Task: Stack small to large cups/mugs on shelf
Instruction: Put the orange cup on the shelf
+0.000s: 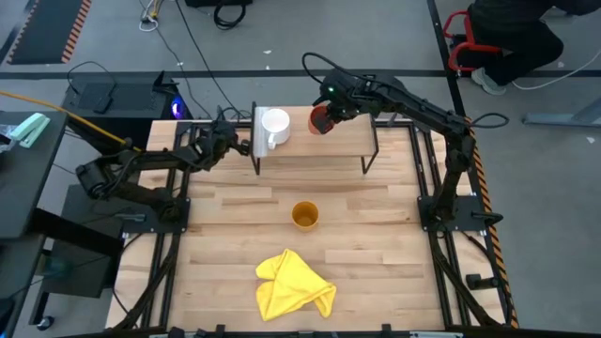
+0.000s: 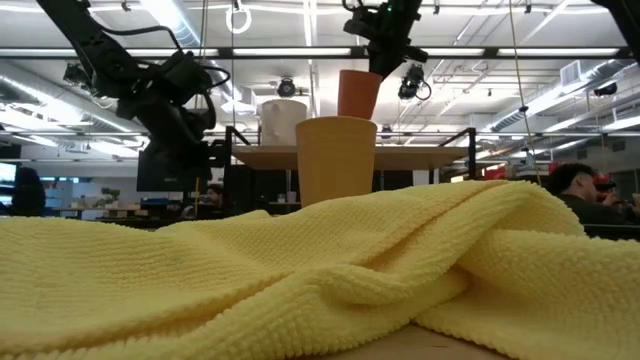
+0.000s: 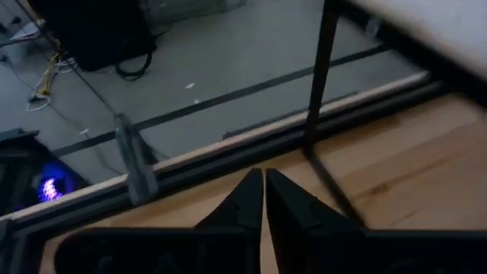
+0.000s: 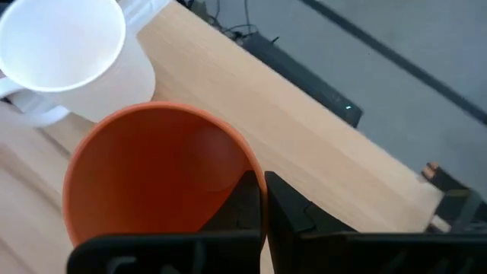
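Observation:
The light-wood shelf (image 1: 329, 143) stands at the table's far edge. The white mug (image 1: 274, 126) stands upright on the shelf's left end, handle toward the near side. My right gripper (image 4: 264, 190) is shut on the red-orange cup (image 1: 322, 119), above the shelf just right of the mug. The yellow-orange cup (image 1: 304, 215) stands upright on the table, near of the shelf. My left gripper (image 3: 263, 181) is shut and holds nothing; it hovers over the table beside the shelf's left legs (image 3: 318, 84). My right gripper pinches the red-orange cup's rim (image 4: 255, 169), one finger (image 4: 242, 199) inside the cup and one (image 4: 289, 209) outside. The fingers come from above, slanting in from the right. The cup hangs mouth up, slightly tilted, its rim (image 2: 360, 72) higher than the mug's; the yellow-orange cup hides its base.
A crumpled yellow cloth (image 1: 293, 284) lies near the table's front edge and fills the low view's foreground (image 2: 320, 270). The shelf's right part (image 1: 362, 141) is bare wood. Bare table lies either side of the yellow-orange cup. A person (image 1: 512, 38) is beyond the far right corner.

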Motion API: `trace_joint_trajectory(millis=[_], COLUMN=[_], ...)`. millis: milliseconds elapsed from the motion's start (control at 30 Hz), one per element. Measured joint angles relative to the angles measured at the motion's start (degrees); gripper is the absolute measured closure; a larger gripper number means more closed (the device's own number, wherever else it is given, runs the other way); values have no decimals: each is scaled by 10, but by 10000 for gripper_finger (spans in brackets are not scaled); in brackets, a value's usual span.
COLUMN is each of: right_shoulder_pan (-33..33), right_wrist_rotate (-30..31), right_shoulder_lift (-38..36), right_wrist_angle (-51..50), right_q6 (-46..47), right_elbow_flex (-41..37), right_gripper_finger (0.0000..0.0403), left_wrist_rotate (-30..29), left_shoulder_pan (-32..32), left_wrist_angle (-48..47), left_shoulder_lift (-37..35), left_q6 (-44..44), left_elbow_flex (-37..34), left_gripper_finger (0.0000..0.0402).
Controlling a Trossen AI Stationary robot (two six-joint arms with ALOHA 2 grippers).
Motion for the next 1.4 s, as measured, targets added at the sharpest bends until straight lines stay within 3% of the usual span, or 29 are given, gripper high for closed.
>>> trace_joint_trajectory(millis=[233, 633, 967, 1133, 1400], right_shoulder_pan=[-28, -83, -74, -43, -39], right_wrist_rotate=[-71, -123, -120, -77, -77], right_shoulder_lift=[5, 4, 9, 9, 62], right_wrist_angle=[-6, -25, -34, -50, -43], right_q6=[28, 31, 3, -2, -20], right_elbow_flex=[0, 7, 7, 10, 97], right_gripper_finger=[398, 397, 398, 398, 398], left_wrist_rotate=[-30, -30, -29, -29, -28], left_shoulder_pan=[22, 17, -3, -3, -3], left_wrist_angle=[-58, -62, -61, -61, -57], left_shoulder_lift=[-2, -2, -2, -2, -2], left_q6=[2, -8, -18, -21, -24], left_elbow_flex=[0, 0, 0, 0, 0], left_gripper_finger=[392, 375, 391, 381, 388])
